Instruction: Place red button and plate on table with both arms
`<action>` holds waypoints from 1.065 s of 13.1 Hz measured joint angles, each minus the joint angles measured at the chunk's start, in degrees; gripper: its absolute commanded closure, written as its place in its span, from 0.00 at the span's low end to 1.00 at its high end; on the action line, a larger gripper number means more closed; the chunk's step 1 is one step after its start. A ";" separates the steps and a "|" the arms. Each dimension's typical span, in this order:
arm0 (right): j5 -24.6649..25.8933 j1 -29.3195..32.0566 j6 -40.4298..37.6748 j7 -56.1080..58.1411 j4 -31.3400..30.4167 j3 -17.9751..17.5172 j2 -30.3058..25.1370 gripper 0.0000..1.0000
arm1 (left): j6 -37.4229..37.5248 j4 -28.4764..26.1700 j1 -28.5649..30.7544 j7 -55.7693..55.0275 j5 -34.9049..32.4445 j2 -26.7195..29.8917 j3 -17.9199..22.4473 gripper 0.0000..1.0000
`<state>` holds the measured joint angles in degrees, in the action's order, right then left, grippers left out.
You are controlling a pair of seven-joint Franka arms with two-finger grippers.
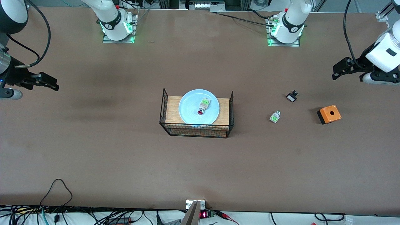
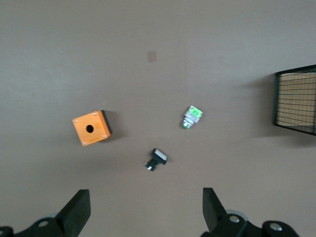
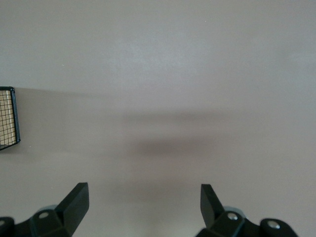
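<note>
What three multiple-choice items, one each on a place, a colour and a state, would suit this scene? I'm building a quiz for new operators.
1. Where is the red button?
A. on the plate
B. on the bare table
C. in a gripper

2. What colour is the box with a hole?
A. green
B. orange
C. blue

3. How is the left gripper?
A. shut on the plate
B. shut, empty
C. open, empty

Key: 1 A, it lies on the plate atop the rack; 2 B, its top is orange; 3 C, its fingers stand wide apart above the table.
</note>
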<state>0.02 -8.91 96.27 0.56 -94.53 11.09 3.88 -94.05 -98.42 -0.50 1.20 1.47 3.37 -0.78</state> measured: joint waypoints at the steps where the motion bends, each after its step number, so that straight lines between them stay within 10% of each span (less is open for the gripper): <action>1: 0.00 0.00 0.00 0.00 0.00 0.00 0.00 0.00 | 0.25 0.26 -0.09 0.00 0.42 -0.05 -0.06 0.00; 6: 0.00 0.00 0.00 0.00 0.00 0.00 0.00 0.00 | 2.28 1.42 -4.43 -1.16 5.31 -2.47 -3.37 0.00; 14: 0.00 0.02 0.00 0.00 -0.02 0.01 0.01 0.00 | 1.24 21.02 -15.20 -21.22 6.55 -20.33 -12.19 0.00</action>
<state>0.02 -8.89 96.27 0.56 -94.55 11.10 3.90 -92.81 -77.40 -15.71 -20.02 8.02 -16.95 -12.96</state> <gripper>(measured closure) 0.000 0.000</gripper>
